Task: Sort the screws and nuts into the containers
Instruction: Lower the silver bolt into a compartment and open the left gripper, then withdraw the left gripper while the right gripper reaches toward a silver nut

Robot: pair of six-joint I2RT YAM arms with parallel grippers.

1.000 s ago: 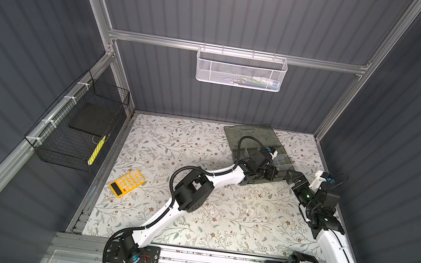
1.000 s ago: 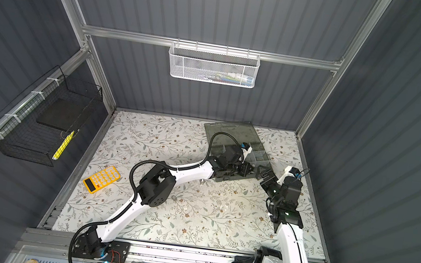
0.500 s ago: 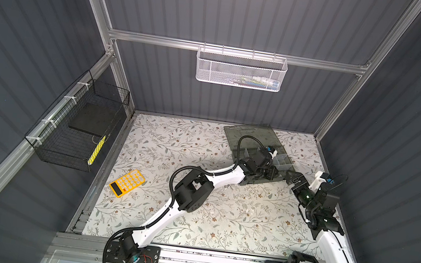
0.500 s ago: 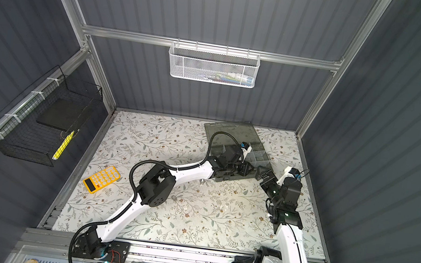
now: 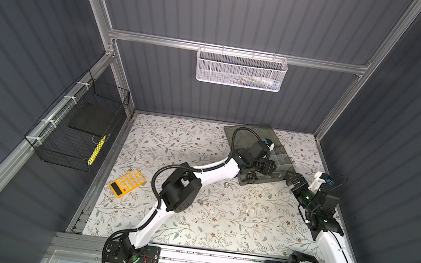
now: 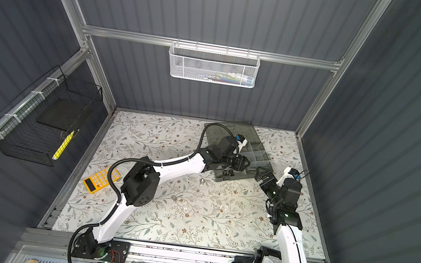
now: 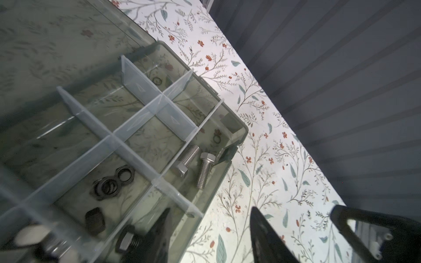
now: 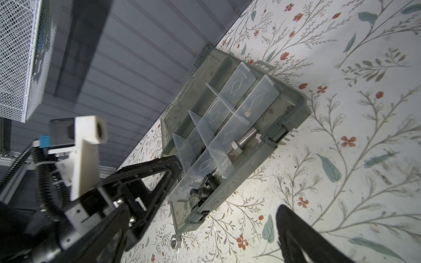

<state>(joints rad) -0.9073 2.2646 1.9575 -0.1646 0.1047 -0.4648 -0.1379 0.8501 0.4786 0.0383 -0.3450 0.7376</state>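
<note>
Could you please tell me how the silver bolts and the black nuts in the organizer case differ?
The silver bolts are shiny, long and threaded; the black nuts are flat rings. The two bolts lie side by side; the nuts are piled overlapping. Bolts and nuts sit in separate compartments. Both lie inside the organizer case.

The case (image 5: 270, 180) lies at the back right of the worktop (image 5: 232, 226), its lid (image 5: 268, 132) flat behind it. A loose nut (image 5: 226, 184) lies on the worktop just beside the case's near left corner. The calculator (image 5: 127, 183) lies well apart, near the left edge. Inside, two screws (image 7: 204, 170) share an edge compartment; nuts (image 7: 107, 186) lie in the next
</note>
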